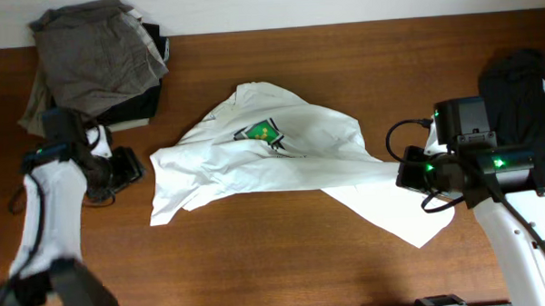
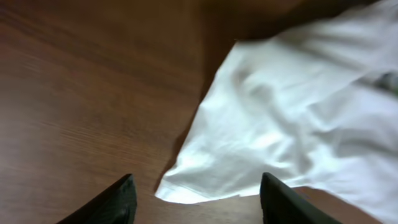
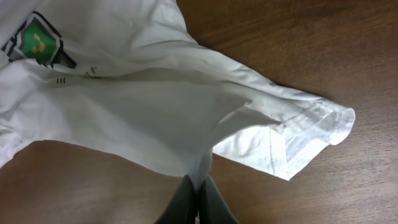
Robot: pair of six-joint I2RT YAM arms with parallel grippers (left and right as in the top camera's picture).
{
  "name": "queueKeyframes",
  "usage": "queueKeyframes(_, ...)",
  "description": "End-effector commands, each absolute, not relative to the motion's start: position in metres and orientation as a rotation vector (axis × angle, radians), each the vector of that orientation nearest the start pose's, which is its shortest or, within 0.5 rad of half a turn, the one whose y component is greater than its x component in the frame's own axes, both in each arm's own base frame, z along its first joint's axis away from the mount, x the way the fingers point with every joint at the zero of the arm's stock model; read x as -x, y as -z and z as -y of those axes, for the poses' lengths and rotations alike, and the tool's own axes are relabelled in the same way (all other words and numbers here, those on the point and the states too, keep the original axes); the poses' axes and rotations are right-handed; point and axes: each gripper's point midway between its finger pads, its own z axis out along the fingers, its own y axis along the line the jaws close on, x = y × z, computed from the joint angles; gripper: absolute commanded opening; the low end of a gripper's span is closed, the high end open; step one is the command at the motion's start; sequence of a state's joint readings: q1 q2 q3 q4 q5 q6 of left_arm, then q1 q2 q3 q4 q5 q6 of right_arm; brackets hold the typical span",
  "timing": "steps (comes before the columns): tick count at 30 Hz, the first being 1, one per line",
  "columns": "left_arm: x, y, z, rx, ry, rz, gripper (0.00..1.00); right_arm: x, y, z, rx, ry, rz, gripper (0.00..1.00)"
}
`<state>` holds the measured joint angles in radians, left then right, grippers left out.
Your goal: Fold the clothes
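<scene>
On the table (image 1: pixel 285 262) lies one white shirt (image 1: pixel 273 157), the right pincer (image 3: pixel 198 183) clamping its fabric, the left pincer (image 2: pixel 198 188) spread wide.

Robot lab; arms (image 1: pixel 47 206) at wooden table (image 1: pixel 286 271)

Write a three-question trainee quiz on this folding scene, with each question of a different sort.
1. True or false: the right hand is shut on the shirt.
2. What colour is the logo on the shirt? A red, B green, C blue.
3. Fill in: the hand that is open, with nothing between its fingers, is the ____ one.

Key: 1 true. 2 B. 3 left; the left hand is open at the shirt's corner.
</scene>
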<state>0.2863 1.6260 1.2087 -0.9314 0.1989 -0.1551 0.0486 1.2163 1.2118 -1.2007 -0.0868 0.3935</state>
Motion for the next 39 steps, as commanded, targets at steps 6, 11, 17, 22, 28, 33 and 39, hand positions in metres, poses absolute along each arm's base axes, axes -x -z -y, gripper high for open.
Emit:
queueKeyframes(6, -0.336, -0.042, -0.059, 0.446, 0.210, -2.994, 0.63, -0.264, -0.197, -0.026, -0.456, -0.220, -2.737, 0.04)
queueKeyframes(11, -0.331, -0.022, -0.057, 0.354, 0.212, -3.066, 0.62, -0.264, -0.197, -0.026, -0.456, -0.220, -2.735, 0.04)
queueKeyframes(17, -0.322, -0.013, -0.037, 0.195, 0.202, -3.145, 0.52, -0.266, -0.198, -0.020, -0.464, -0.170, -2.723, 0.04)
queueKeyframes(22, -0.313, -0.009, -0.035, 0.158, 0.108, -3.205, 0.52, -0.266, -0.198, -0.020, -0.464, -0.171, -2.723, 0.04)
queueKeyframes(28, -0.308, -0.001, -0.039, 0.215, 0.072, -3.238, 0.52, -0.264, -0.197, -0.020, -0.465, -0.169, -2.730, 0.04)
queueKeyframes(33, -0.304, 0.010, -0.038, 0.222, 0.078, -3.272, 0.51, -0.264, -0.197, -0.020, -0.466, -0.169, -2.729, 0.04)
queueKeyframes(39, -0.301, 0.021, -0.037, 0.231, 0.082, -3.300, 0.48, -0.264, -0.197, -0.020, -0.466, -0.169, -2.729, 0.04)
